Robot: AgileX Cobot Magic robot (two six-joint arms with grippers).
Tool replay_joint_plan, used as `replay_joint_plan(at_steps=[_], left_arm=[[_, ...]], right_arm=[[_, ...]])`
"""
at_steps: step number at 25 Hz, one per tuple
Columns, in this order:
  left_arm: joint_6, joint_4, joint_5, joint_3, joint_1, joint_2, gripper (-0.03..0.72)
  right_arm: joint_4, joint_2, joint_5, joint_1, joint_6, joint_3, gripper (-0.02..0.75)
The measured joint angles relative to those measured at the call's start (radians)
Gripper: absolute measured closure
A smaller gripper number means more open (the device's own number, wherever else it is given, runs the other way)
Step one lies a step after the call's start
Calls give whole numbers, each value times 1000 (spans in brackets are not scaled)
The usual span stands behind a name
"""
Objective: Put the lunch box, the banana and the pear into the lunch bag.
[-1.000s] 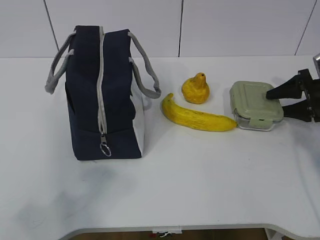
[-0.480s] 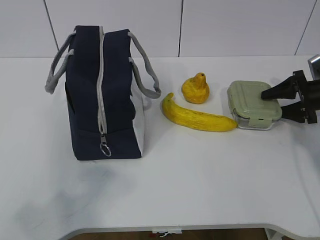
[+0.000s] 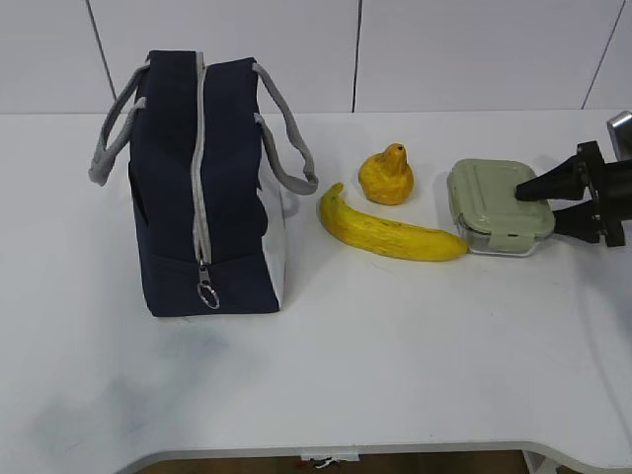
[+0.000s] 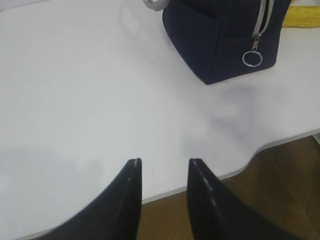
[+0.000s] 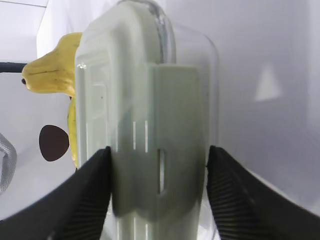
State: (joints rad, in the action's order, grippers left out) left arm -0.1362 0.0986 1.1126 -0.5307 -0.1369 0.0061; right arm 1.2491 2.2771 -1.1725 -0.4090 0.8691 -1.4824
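The lunch box, clear with a sage-green lid, lies at the right of the table. My right gripper is open with its jaws on either side of the box's right end; in the right wrist view the box fills the gap between the fingers. The banana lies left of the box, and the pear sits behind the banana. The navy lunch bag stands at the left, zipped, with its ring pull hanging. My left gripper is open and empty over the table's front edge.
The bag's grey handles hang out to both sides. The left wrist view shows the bag's corner, the ring pull and the curved front edge of the table. The pear shows beyond the box in the right wrist view.
My right gripper has moved left, further over the lunch box's end. The box has slid slightly left towards the banana. Nothing else has moved.
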Motion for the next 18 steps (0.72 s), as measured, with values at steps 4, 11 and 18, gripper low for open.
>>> replay_joint_plan(at_steps=[4, 11, 18], left_arm=[[0, 0, 0, 0, 0, 0, 449], [0, 0, 0, 0, 0, 0, 449], [0, 0, 0, 0, 0, 0, 449]], right_arm=[[6, 0, -2, 0, 0, 0, 302], [6, 0, -2, 0, 0, 0, 312], [6, 0, -2, 0, 0, 0, 317]])
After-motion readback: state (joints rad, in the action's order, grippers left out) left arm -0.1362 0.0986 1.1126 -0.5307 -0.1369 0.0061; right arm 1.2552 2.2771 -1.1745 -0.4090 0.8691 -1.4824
